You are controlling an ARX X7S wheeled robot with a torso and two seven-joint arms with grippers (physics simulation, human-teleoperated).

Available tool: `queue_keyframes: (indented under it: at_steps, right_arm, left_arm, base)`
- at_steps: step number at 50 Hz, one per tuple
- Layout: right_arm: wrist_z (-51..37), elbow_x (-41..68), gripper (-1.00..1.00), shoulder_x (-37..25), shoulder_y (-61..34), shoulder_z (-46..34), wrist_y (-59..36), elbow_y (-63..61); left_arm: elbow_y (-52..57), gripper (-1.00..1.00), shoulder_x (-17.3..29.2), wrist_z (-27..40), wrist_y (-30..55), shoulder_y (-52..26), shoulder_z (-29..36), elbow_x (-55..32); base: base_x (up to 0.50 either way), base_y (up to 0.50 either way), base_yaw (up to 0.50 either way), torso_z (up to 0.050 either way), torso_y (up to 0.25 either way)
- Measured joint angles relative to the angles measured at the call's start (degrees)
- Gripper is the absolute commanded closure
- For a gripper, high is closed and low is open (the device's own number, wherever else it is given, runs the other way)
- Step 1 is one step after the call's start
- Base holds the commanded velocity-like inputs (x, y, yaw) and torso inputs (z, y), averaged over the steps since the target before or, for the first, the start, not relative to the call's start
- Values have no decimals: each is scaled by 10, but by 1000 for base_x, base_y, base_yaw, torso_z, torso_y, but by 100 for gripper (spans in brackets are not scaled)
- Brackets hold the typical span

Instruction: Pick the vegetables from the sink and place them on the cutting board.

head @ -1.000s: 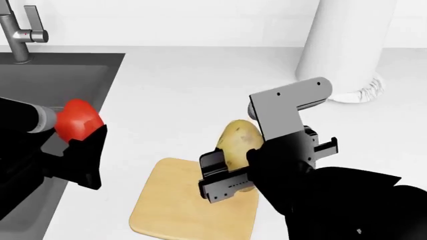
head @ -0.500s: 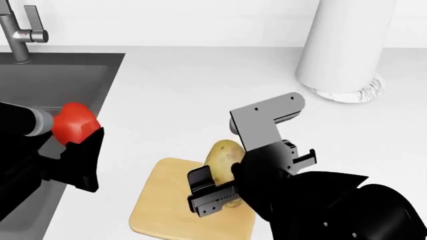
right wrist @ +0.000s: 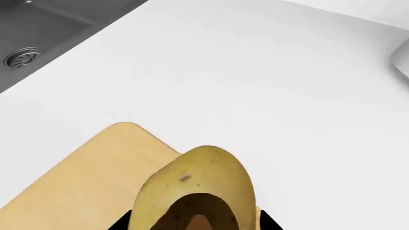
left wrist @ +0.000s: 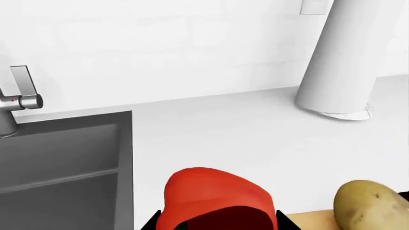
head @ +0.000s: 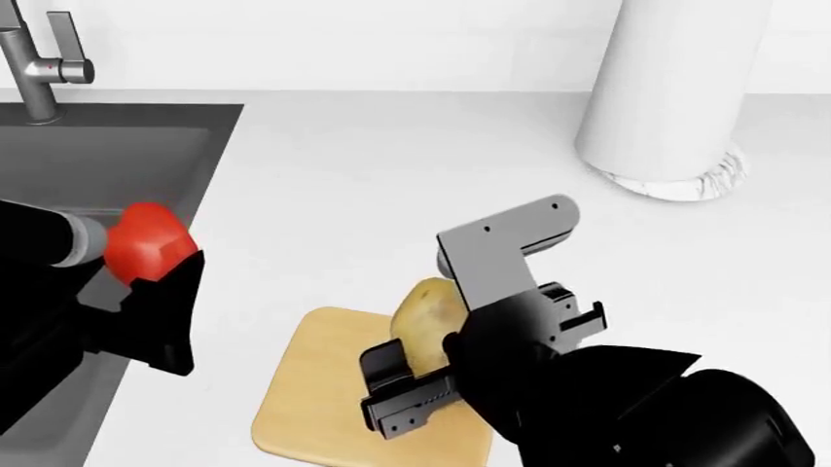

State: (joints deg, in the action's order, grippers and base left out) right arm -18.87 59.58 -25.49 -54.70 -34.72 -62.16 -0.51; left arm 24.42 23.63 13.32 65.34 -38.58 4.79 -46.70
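A shiny red bell pepper [head: 147, 240] [left wrist: 214, 199] hangs over the right rim of the dark grey sink [head: 117, 146] [left wrist: 64, 163], and my left gripper [head: 146, 255] [left wrist: 217, 226] is shut on it. My right gripper [head: 413, 375] [right wrist: 195, 226] is shut on the yellow-brown potato [head: 422, 316] [right wrist: 195, 191] [left wrist: 370, 206]. It holds the potato low over the far right part of the tan cutting board [head: 311, 389] [right wrist: 83, 177]. Whether the potato touches the board does not show.
A steel faucet [head: 33, 63] [left wrist: 16, 100] stands at the sink's back, and the drain [right wrist: 22, 57] shows in the basin. A tall white cylinder [head: 675, 88] [left wrist: 348, 67] stands at the back right of the white counter [head: 364, 185].
My right gripper has carried the potato down and leftward, lower over the cutting board. The left gripper with the pepper has barely shifted.
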Motion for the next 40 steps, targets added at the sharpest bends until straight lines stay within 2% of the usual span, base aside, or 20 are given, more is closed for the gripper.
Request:
queue_keyframes:
  at_steps: [26,40]
  right_arm:
    - [-56,49,-100,-20,-41,54,-22,-76]
    - [-94,75,-100,-47,-75,128,1,-122]
  left_arm:
    - [-4,100,-4,6,3,-12,12,-6]
    - [-25,100,-25,-9,6,-35,65,0]
  base:
    - [0,0,0,0,0]
    - [0,0,0,0,0]
